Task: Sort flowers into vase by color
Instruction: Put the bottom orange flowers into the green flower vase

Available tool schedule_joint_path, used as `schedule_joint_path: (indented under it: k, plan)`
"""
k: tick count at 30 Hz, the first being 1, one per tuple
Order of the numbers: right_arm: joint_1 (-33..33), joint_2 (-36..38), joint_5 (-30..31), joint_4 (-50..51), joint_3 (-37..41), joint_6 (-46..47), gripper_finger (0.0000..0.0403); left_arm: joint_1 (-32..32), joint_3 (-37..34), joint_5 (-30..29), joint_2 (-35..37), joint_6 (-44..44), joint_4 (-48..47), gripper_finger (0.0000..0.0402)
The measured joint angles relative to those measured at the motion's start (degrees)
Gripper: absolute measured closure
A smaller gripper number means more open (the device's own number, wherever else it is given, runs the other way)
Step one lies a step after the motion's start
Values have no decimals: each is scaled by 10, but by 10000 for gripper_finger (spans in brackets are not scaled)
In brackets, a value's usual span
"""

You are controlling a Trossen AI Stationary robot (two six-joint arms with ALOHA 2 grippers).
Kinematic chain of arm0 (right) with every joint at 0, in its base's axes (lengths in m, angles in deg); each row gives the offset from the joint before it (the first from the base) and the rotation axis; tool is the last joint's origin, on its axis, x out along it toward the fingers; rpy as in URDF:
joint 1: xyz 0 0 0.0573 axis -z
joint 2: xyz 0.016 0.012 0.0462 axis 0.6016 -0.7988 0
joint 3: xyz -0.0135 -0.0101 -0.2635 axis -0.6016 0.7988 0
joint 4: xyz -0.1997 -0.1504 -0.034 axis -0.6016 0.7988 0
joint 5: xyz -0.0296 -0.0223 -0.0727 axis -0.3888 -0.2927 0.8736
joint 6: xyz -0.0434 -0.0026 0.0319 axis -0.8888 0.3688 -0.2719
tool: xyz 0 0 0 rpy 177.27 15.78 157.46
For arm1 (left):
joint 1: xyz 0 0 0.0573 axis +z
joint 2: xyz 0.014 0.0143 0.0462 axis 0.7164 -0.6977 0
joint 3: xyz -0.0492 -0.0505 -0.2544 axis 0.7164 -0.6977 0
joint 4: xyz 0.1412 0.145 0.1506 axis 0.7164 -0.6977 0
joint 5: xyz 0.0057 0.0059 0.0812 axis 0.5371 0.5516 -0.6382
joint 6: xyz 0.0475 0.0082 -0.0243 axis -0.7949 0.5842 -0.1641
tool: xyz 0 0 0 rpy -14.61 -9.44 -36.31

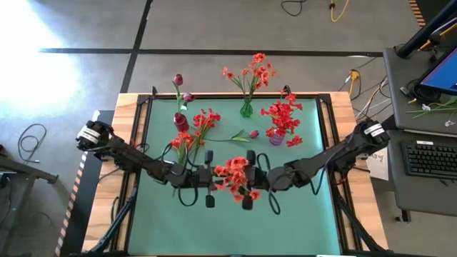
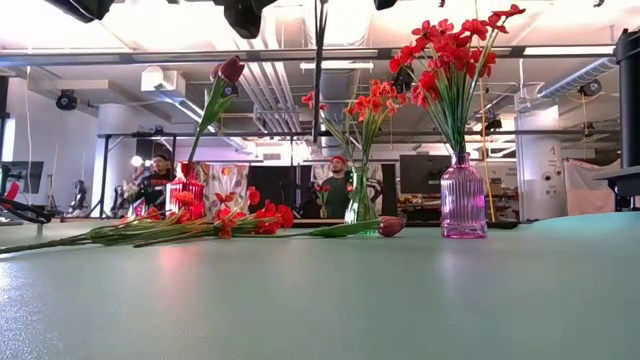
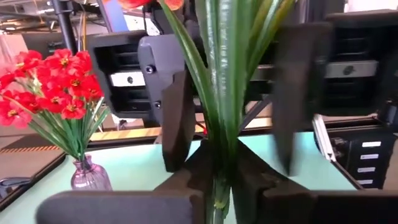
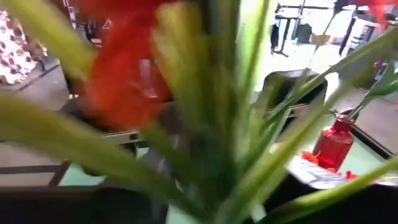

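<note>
Green stalks fill both wrist views: I've got a red spray [image 1: 235, 176] held up over the middle of the mat, between the two grippers. Left gripper [image 3: 219, 186] is pinched shut on the stalks [image 3: 224, 93], fingers [image 3: 193, 168] touching the stem on both sides. Right gripper [image 1: 251, 180] sits just beside it on the other side of the bunch; its fingers [image 3: 177, 118] stand apart around the stalks, partway closed, and I can't tell if they touch.

Rest of the flowers: a loose pile of red stems [image 1: 189, 135] lies flat on the mat at my left, one tulip bud [image 1: 251, 133] lying alone between the vases. Green vase [image 1: 246, 108] at the far edge holds orange-red sprays [image 1: 250, 71]. Purple vase [image 1: 276, 137] at right holds bright red clusters [image 1: 284, 114]. Red vase [image 1: 181, 121] at left holds dark tulip buds [image 1: 178, 81].

Surface is a green mat [image 1: 285, 221] on a wooden table [image 1: 127, 143] with a black frame. Floor is grey concrete with a dark tape line. Desk with laptop [image 1: 441, 71] and keyboard [image 1: 428, 155] is off to the right. Low view shows an open workshop behind, exposed ducts overhead, two people [image 2: 338, 185] seated far back.
</note>
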Motion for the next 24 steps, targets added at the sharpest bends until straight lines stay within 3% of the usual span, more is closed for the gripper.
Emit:
schedule_joint_path:
  k: [8, 15, 24]
  plan:
    - [-1, 11, -5, 61, -25, -10, 381, 1, 0, -8, 21, 35, -43, 281]
    - [11, 39, -5, 147, -71, 0, 385, 1, 0, -10, 93, 99, -194, 225]
    - [62, 62, -4, 262, -164, -21, 385, 1, 0, -31, 228, 119, -375, 229]
